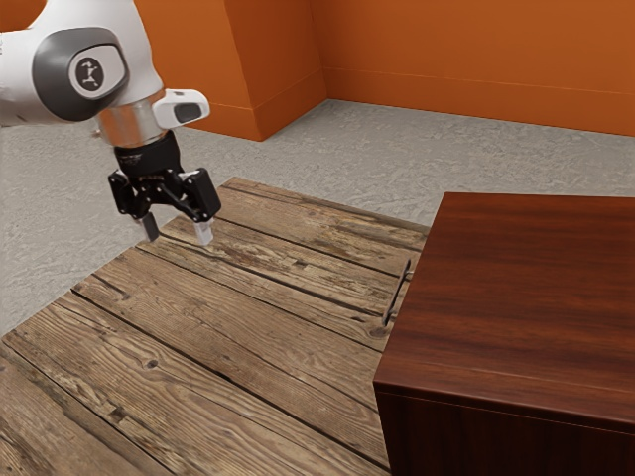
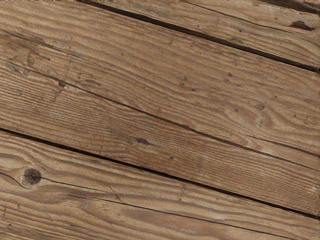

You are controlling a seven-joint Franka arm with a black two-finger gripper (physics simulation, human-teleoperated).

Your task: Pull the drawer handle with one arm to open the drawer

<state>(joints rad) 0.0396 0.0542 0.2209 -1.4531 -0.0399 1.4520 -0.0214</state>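
We see a table (image 1: 248, 327) of rough, weathered wood planks w/ knots, cracks & open grain, matt and unvarnished. The drawer cabinet (image 1: 526, 288) is dark reddish wood, smooth w/ a soft sheen. Its handle (image 1: 399, 293) looks like thin grey metal. Our gripper (image 1: 177, 235) is matt black — the arm shell (image 1: 60, 59) smooth white plastic. The floor (image 1: 377, 149) is grainy grey, the walls (image 1: 446, 50) flat matt orange.

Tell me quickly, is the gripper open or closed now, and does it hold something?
Gripper: open, holding nothing, away from the drawer handle.
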